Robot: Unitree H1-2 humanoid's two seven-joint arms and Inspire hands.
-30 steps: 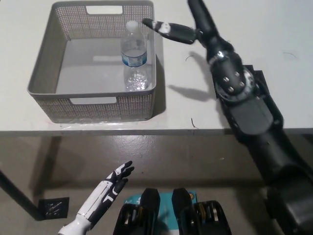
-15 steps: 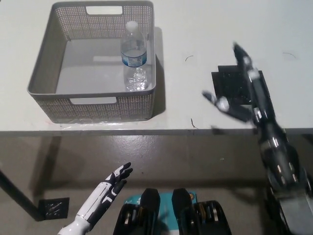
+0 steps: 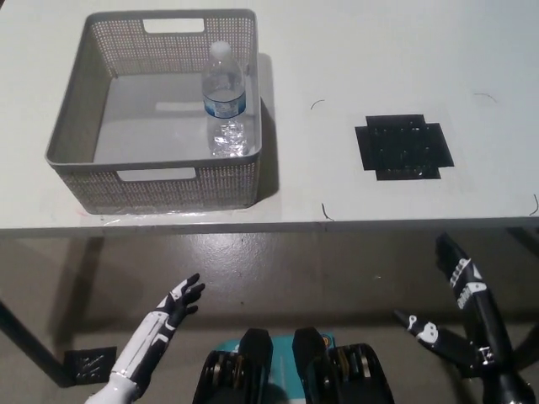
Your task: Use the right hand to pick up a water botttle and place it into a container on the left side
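Clear glossy plastic bottle (image 3: pixel 224 97), perforated matt grey plastic basket (image 3: pixel 160 183)

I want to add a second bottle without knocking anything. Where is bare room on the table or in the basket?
Free: the basket floor left of the upright water bottle, and the table between basket and black mat. Crowded: the basket's right wall, where the bottle stands. Both hands, left and right, hang below the table edge.

Clear water bottle (image 3: pixel 224 99) stands upright inside grey basket (image 3: pixel 72 126).
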